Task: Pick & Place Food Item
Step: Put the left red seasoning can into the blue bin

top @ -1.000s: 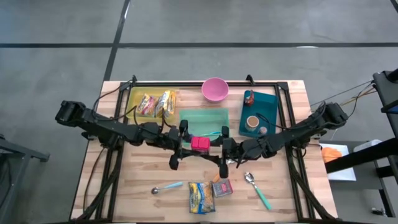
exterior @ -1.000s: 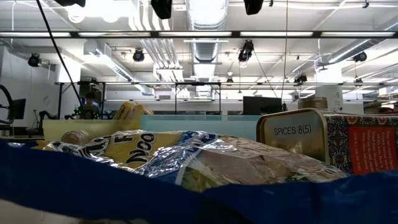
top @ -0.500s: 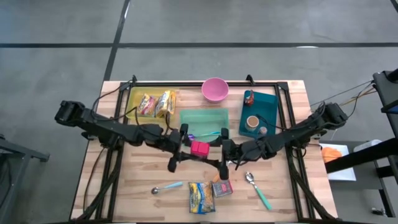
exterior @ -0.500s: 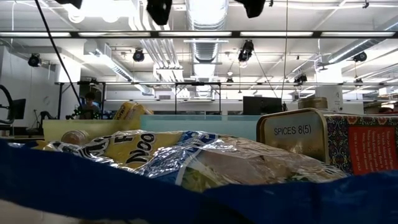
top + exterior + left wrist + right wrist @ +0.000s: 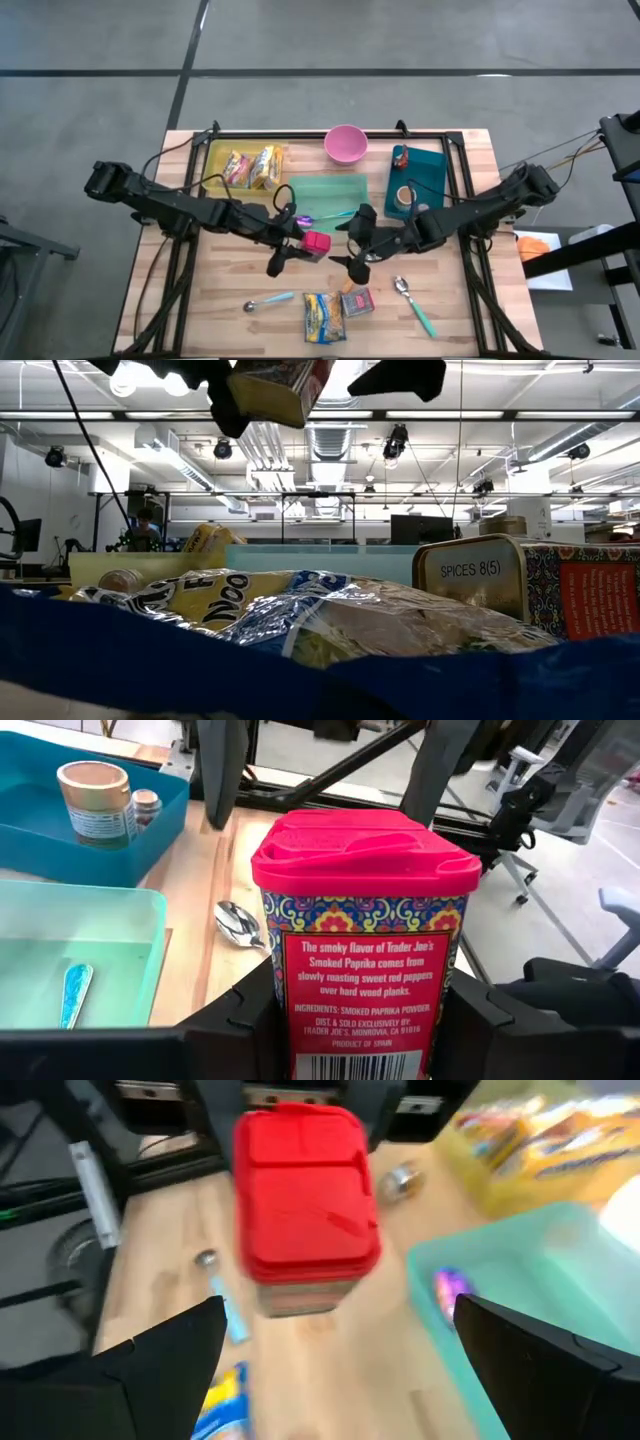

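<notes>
I am holding the red-lidded spice tin [image 5: 318,242] up over the middle of the table with my left gripper [image 5: 297,245], its fingers clamped on the tin's sides, while my right gripper [image 5: 352,240] is hanging just beside it with its fingers spread wide apart and nothing in them. I am thinking the tin could slip and drop onto the wooden table [image 5: 220,300], or bump the edge of the light green tray [image 5: 325,188] close by, because only one gripper is gripping it. The label is reading "The smoky flavor of Trader Joe's Smoked Paprika", and another tin [image 5: 525,590] on the table is reading "SPICES 8(5)".
</notes>
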`<state>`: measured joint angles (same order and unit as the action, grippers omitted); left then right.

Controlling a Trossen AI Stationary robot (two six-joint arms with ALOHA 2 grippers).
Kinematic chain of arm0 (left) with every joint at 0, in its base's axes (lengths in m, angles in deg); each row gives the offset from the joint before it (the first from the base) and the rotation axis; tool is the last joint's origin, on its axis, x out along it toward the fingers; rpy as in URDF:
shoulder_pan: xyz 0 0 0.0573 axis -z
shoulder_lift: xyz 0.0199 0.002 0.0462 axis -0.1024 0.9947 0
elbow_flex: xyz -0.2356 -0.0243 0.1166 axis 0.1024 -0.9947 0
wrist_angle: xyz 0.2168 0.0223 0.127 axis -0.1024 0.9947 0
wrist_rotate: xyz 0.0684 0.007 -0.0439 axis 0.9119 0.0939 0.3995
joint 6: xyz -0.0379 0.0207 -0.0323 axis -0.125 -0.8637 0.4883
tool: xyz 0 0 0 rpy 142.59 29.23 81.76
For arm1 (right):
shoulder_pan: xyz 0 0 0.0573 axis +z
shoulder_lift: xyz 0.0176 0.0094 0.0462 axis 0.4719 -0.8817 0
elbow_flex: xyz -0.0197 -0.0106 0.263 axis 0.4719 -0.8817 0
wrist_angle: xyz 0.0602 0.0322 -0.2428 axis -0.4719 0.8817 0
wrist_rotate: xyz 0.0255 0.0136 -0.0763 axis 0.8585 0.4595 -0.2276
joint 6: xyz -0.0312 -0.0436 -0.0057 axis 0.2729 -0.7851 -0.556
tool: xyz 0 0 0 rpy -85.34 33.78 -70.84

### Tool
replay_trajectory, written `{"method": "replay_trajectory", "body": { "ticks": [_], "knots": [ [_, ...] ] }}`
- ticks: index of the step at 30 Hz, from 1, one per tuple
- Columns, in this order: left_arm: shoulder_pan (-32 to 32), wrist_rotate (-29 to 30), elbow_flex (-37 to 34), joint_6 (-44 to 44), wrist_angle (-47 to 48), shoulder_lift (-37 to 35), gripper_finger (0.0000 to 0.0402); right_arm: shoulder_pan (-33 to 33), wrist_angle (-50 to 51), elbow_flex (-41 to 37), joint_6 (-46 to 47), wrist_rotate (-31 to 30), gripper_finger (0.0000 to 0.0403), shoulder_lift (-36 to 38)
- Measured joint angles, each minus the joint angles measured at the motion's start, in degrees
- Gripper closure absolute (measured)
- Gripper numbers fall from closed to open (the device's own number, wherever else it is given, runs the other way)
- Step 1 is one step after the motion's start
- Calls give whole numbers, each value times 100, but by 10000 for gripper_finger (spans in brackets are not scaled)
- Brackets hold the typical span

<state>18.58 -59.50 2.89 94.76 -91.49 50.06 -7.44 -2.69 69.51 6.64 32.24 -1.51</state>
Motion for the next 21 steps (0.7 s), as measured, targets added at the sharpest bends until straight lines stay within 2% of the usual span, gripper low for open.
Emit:
{"method": "replay_trajectory", "body": {
  "ticks": [5, 10, 15, 21],
  "knots": [
    [1, 34, -23, -107, 54, 54, 233, -208, 427, 494, 418, 950, 15, -12],
    [1, 36, -23, -121, 77, 51, 233, -441, 1018, 878, 436, 975, 15, -14],
    [5, 35, -23, -133, 75, 51, 233, -678, 973, 925, 435, 1458, 14, -19],
    [-3, 62, -20, -139, 63, 51, 233, -783, 972, 1064, 190, 1730, 14, -337]
  ]
}}
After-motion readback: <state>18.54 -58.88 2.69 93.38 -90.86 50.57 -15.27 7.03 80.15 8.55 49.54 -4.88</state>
